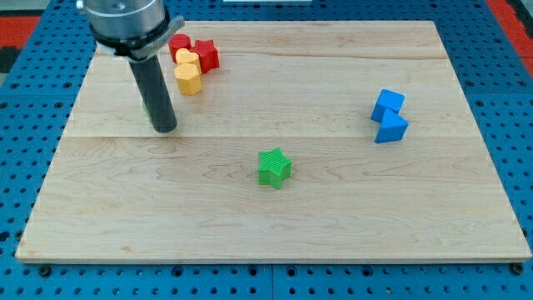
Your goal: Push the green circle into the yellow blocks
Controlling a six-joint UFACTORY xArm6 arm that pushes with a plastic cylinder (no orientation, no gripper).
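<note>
Green star (274,167) mid-board | green circle (147,109) mere sliver behind my tip (165,130) | yellow blocks (188,73) near | pincer state: cannot tell

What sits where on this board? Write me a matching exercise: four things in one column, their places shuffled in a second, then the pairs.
Things:
1. green star
2. blue blocks
3. yellow blocks
4. my tip

Places:
A. against the red blocks, near the view's top
B. far toward the view's right
C. near the middle of the board
D. toward the view's left, below and left of the yellow pair, apart from it

Pairs: 1-C, 2-B, 3-A, 4-D
</note>
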